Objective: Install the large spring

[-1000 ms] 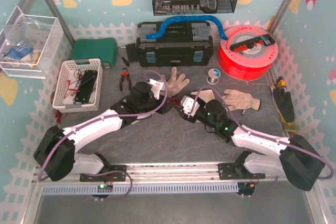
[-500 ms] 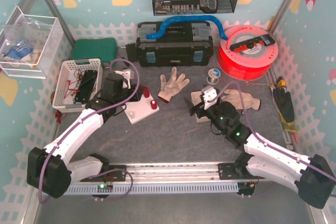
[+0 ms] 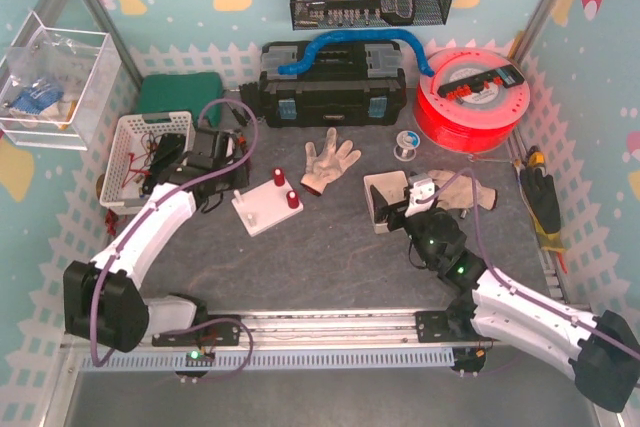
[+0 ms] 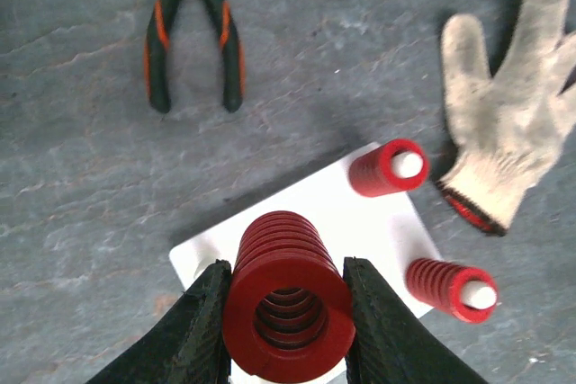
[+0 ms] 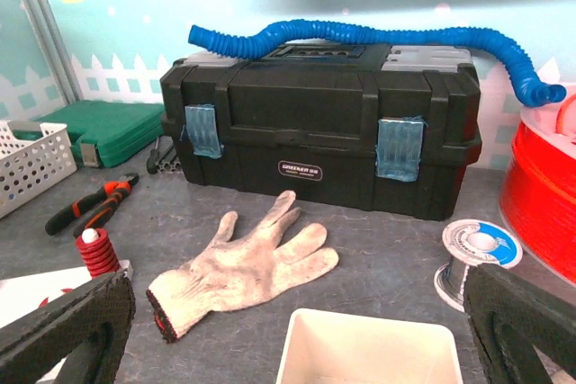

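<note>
- The grey tabletop [image 3: 320, 257] carried everything, with both arms reaching in from its near edge.
- A black toolbox [image 3: 333, 97] stood at the middle of the far edge, and a blue ribbed hose [image 3: 340, 45] lay over its lid.
- A red filament spool [image 3: 470, 102] sat in the far right corner.
- A green case [image 3: 180, 99] lay toward the far left corner, and a white basket [image 3: 118, 162] stood just in front of it at the left edge.
- The left gripper [image 4: 288, 312] was beside the basket, its two fingers pinching the large spring [image 4: 270, 249] by its sides.
- The right gripper [image 5: 292, 325] was in the right half of the tabletop with fingers spread wide and nothing between them; a small white box [image 3: 385, 197] sat directly in front of it.
- A white base plate [image 3: 262, 212] lay left of the centre. In the left wrist view the large spring covered the plate's nearest corner; it is not possible to tell if they touched.
- One work glove [image 3: 328, 162] lay just beyond the plate, toward the toolbox, and a second glove [image 3: 460, 190] lay near the white box.
- Orange-and-black pliers [image 4: 193, 24] lay on the tabletop beyond the plate, apart from it.
- Two small red springs [image 4: 387, 168] [image 4: 450, 288] stood upright on white pegs along the plate's right side.
- A small wire reel [image 3: 403, 147] stood between the toolbox and the second glove.
</note>
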Robot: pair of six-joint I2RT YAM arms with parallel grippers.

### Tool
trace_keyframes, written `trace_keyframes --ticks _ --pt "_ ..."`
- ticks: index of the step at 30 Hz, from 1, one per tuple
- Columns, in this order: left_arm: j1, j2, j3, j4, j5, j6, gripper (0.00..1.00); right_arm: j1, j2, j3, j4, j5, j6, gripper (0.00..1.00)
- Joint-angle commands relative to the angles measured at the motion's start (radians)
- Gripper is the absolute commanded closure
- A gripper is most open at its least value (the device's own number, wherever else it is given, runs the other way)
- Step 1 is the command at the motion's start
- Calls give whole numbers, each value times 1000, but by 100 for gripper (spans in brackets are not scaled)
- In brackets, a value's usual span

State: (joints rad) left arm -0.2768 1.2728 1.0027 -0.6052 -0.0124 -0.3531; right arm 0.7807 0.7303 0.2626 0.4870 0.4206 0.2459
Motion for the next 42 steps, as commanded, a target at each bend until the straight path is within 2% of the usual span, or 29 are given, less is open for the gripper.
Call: trace_keyframes --ticks 1,13,31,39,42 --pt "4 9 34 -64 -69 38 98 3 -14 -2 30 30 17 1" --pt "26 42 2 -76 -99 62 96 3 22 3 29 32 12 1" --pt "43 105 -31 -51 -62 81 92 3 28 5 31 31 3 1" --pt "53 165 -27 -23 -13 94 82 3 36 6 32 27 1 1" --pt "58 190 -13 -20 -10 91 71 3 42 10 32 23 0 1"
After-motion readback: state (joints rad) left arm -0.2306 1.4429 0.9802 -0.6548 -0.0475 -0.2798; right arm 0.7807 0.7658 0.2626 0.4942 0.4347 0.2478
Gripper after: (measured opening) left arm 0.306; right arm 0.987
